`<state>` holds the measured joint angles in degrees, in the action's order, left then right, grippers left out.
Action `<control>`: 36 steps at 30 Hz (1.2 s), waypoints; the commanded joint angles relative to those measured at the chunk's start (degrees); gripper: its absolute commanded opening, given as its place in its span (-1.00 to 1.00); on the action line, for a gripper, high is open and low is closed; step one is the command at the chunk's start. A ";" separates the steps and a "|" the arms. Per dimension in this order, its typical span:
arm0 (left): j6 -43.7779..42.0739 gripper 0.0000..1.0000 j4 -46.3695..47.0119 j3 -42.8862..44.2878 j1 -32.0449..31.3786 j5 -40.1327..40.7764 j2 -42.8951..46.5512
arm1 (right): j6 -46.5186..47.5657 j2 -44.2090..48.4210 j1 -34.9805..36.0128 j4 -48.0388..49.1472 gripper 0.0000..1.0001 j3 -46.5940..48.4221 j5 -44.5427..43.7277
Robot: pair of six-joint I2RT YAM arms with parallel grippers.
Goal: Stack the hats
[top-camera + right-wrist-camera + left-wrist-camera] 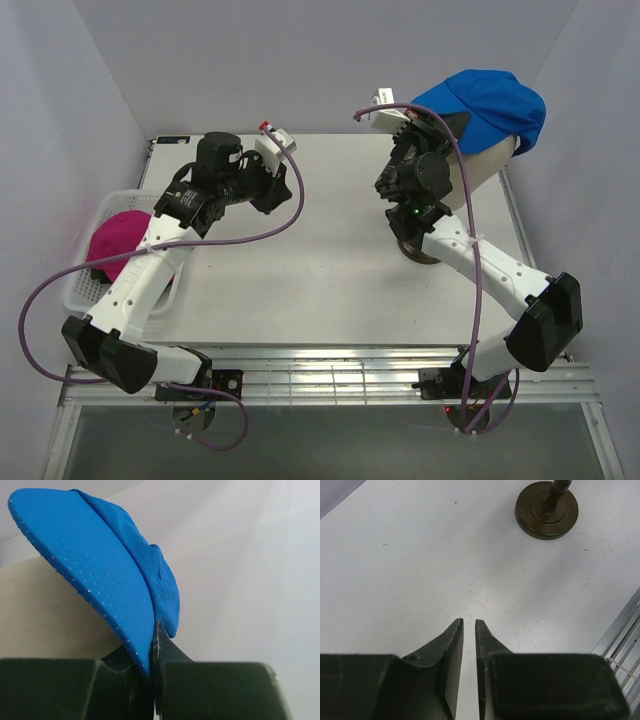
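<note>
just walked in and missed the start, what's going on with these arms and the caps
The right gripper pinches the brim of the blue cap, which sits on the cream mannequin head at the far right of the table. The left gripper hangs over bare table, jaws a slit apart, holding nothing. A pink cap lies in the white basket on the left. No hats are stacked yet.
</note>
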<state>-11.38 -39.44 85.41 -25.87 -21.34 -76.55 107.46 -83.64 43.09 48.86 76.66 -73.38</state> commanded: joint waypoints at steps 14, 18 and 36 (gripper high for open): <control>-1.19 -0.46 -0.11 -2.44 0.12 0.69 0.88 | 16.46 0.32 10.26 26.37 -0.85 -8.89 -4.66; -1.37 -0.46 -0.20 -2.96 0.03 0.69 0.88 | 20.50 -0.91 11.05 33.21 -0.85 -10.04 -5.28; -1.54 -0.46 -0.11 -4.55 0.12 0.34 1.49 | 17.44 -2.24 11.14 28.31 -0.42 -3.37 -9.76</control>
<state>-12.47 -39.94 81.23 -25.87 -20.78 -76.62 116.36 -86.74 53.76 72.66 69.19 -82.52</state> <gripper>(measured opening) 0.270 0.254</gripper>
